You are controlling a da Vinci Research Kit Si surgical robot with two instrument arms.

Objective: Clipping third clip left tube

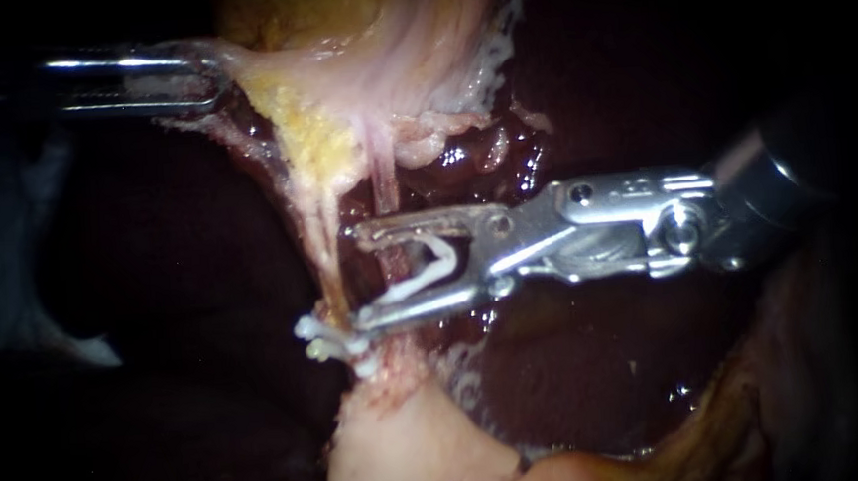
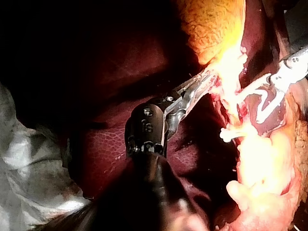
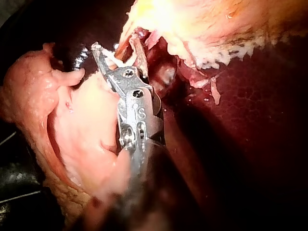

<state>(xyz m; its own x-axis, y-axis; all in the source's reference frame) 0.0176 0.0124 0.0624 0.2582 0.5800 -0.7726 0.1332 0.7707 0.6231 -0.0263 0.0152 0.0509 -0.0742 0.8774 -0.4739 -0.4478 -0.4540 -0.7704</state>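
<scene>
On the left tube (image 1: 331, 266), perhaps two clips (image 1: 317, 350).

This is a surgical bench lab, lit only at close range. A dark red, glistening liver (image 1: 656, 376) and pale pink-and-yellow tissue (image 1: 340, 87) lie exposed, with blackness all round. The slender steel left instrument (image 1: 212, 80) and right instrument (image 1: 354, 278) reach in, one carrying a white plastic clip (image 1: 407, 286). Crumpled grey-white cloth (image 2: 29, 159) lies beside the organ.
</scene>
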